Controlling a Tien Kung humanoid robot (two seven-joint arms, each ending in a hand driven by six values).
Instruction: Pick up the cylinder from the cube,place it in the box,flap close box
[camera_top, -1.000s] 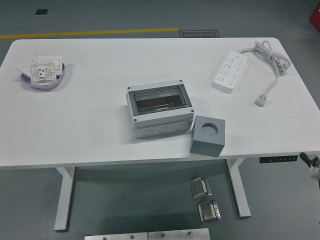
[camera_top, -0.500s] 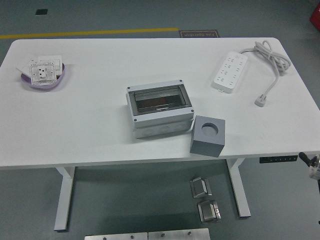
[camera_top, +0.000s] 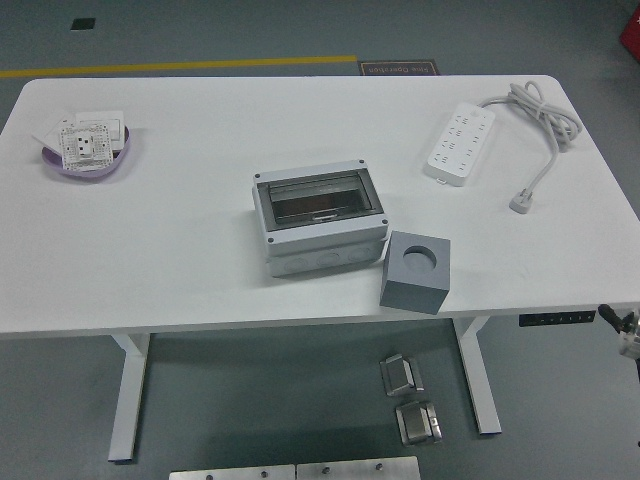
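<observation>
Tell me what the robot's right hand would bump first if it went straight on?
Only a sliver of the right hand shows, low at the right edge. It seems to point left, but high enough to pass over the white table's front edge by the black control strip; what it would bump first is unclear.

One high head view; looks down over table (camera_top: 200, 240).

The white table (camera_top: 200, 260) carries a grey box (camera_top: 320, 220) at its middle, flap shut. A grey cube (camera_top: 416, 271) sits just beside the box's right front corner. A purple dish (camera_top: 88, 160) of socket plates lies far left; a white power strip (camera_top: 461, 142) with coiled cord lies far right.
</observation>
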